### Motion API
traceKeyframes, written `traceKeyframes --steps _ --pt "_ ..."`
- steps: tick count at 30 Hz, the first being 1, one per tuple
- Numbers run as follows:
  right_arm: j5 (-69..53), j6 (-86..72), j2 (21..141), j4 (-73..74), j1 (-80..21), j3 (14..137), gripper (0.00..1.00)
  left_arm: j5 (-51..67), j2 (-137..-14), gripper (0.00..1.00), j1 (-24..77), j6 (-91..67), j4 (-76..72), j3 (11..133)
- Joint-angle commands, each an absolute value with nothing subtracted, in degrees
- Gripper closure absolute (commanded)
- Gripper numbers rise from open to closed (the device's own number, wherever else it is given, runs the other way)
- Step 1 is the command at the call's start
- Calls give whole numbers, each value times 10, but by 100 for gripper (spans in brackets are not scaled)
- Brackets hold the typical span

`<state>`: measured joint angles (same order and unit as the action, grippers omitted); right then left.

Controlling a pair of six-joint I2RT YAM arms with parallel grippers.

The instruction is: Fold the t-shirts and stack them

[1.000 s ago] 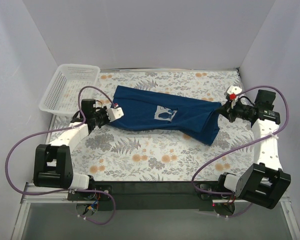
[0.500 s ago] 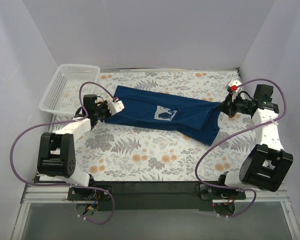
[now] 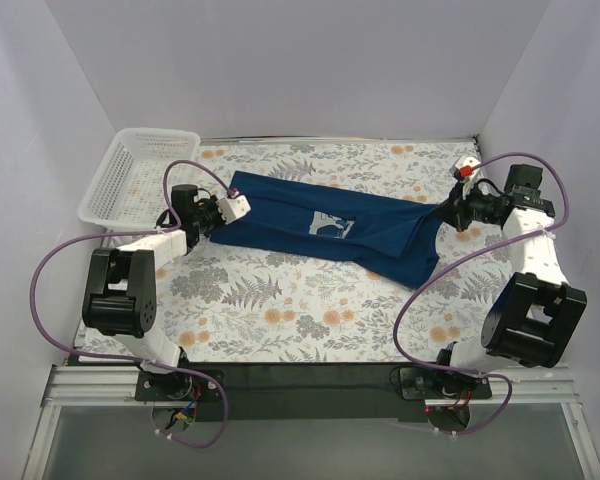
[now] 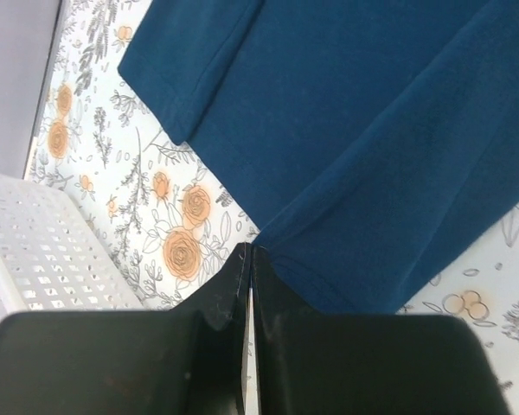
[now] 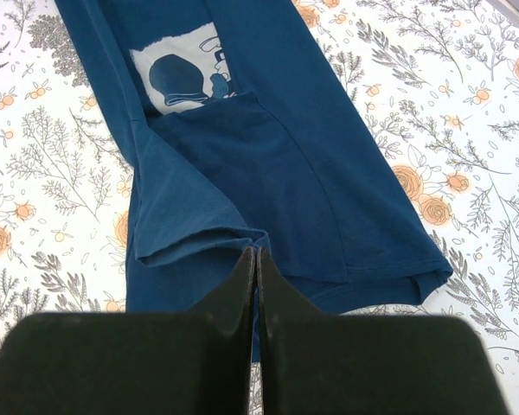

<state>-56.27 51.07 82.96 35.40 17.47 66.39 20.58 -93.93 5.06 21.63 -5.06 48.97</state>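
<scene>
Left pincer (image 4: pixel 249 250) and right pincer (image 5: pixel 256 252) pinch the navy t-shirt (image 3: pixel 330 225), stretched long, graphic up.

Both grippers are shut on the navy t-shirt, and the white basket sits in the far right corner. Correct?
No: the top external view shows the white basket in the far left corner. The left gripper and right gripper are indeed shut on the navy t-shirt.

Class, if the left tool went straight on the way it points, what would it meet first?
The navy t-shirt: the left tool is shut on its edge, more cloth apparently lying ahead.
</scene>
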Motion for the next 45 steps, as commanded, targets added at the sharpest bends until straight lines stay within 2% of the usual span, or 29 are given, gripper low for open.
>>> traceKeyframes --steps 1,15,28,45 --pt "-564 504 835 342 168 693 99 197 -939 100 54 217 -96 511" --pt "-539 450 875 325 150 728 99 205 -974 100 67 229 -138 520" --pt "-501 427 931 324 62 802 99 193 -1002 100 69 222 -176 531" --pt "-479 394 1008 323 19 909 99 172 -1047 100 76 220 -208 557"
